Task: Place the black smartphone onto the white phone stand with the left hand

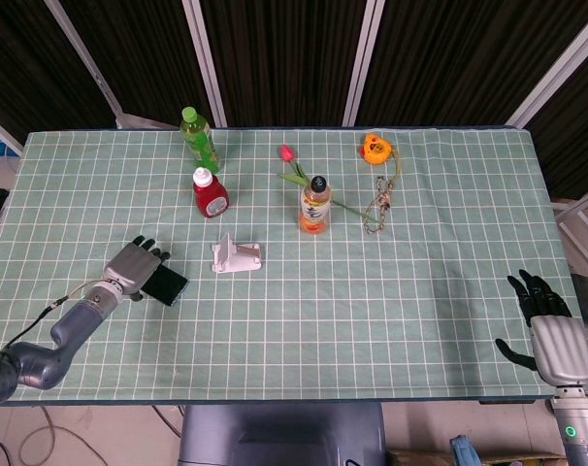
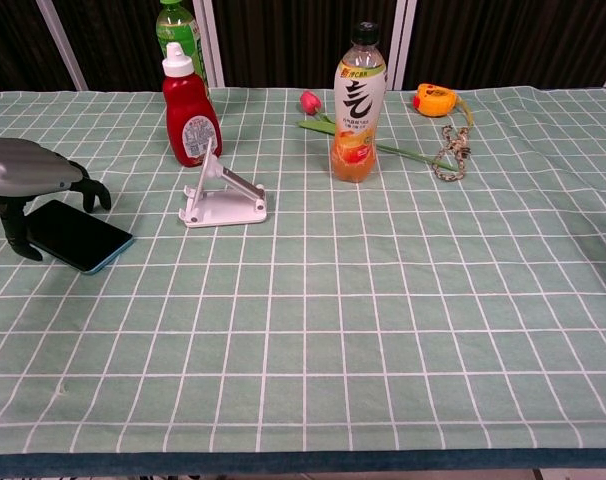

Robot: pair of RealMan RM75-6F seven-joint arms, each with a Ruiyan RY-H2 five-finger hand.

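Observation:
The black smartphone lies flat on the green checked cloth at the left. My left hand hovers over the phone's left end with its fingers curled down around that end; whether they touch it I cannot tell. The white phone stand sits to the right of the phone with nothing on it. My right hand rests open at the table's right front corner, far from both, and shows only in the head view.
A red sauce bottle and a green bottle stand behind the stand. An orange drink bottle, a tulip, and an orange tape measure with a cord lie further right.

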